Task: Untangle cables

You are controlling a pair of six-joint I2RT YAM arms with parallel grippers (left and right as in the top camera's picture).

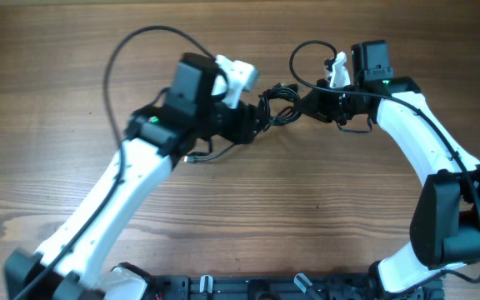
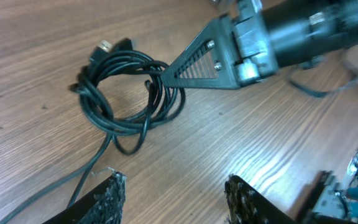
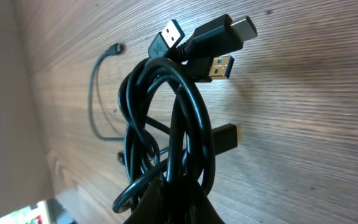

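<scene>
Overhead: cables (image 1: 278, 104) bunched in a small coil held up above the wooden table (image 1: 323, 192), upper middle, right between the two arms. Left gripper (image 1: 259, 118) just beside the coil on its left side; finger gap not readable from up here. Right gripper (image 1: 304, 106) touching the coil from the other side. One loose strand (image 1: 200, 156) lying out on the wood beside the left arm.

Left wrist: own fingers (image 2: 112, 194) at bottom edge, spread apart, nothing between them, bare wood below. Coil of cables (image 2: 126, 93) further ahead, upper left, not touched by the left gripper. Plug ends (image 2: 107, 45) poking out at the coil's top. Right gripper (image 2: 163, 71) in from upper right, black triangular finger (image 2: 197, 62) with tip pinched onto strands at the coil's near side. One strand running from the coil down to lower left, passing beside one of the spread fingers.

Right wrist: cables (image 3: 166, 124) close up, filling the middle. Bundle clamped in the right gripper (image 3: 173, 208) at bottom edge, jaws closed on several strands. Three plug ends (image 3: 219, 65) sticking out at top, a fourth lower, just beside the bundle. Thin strand (image 3: 98, 93) curving on the table at left, apart from the bundle.
</scene>
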